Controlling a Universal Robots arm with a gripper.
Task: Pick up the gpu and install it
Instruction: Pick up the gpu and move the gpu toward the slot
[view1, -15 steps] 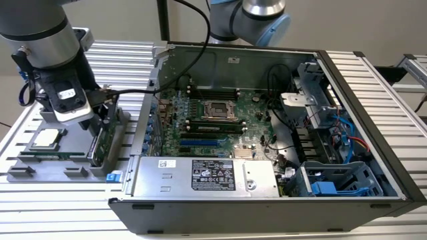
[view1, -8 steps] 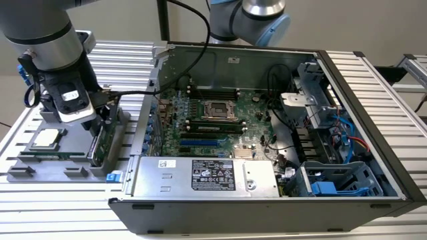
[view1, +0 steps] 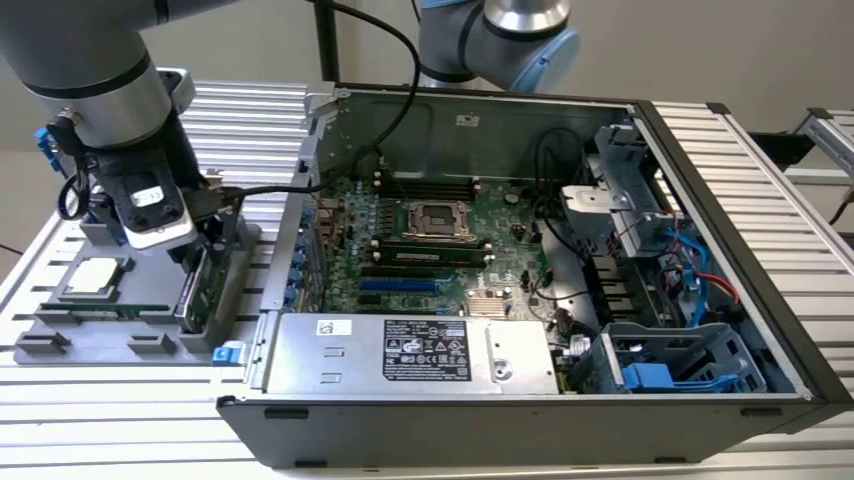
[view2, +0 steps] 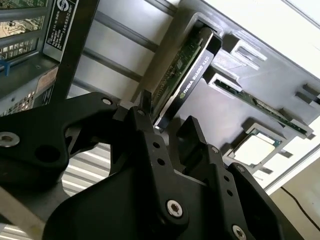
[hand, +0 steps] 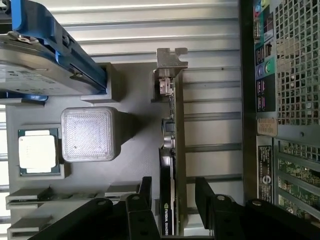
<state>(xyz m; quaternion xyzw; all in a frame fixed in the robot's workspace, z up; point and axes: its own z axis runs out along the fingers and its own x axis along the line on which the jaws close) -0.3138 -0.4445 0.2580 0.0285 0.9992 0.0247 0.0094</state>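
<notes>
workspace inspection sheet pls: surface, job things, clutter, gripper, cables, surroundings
surface: ribbed metal table carrying a grey tray and an open case
job's things: gpu stands on edge in a tray slot, not installed
clutter: cpu, hard drive, memory stick and grey block on the tray
gripper: gripper open, one finger on either side of the gpu's end, gaps showing
cables: black cable hangs by the arm; blue and red cables inside the case
surroundings: pale wall
</notes>
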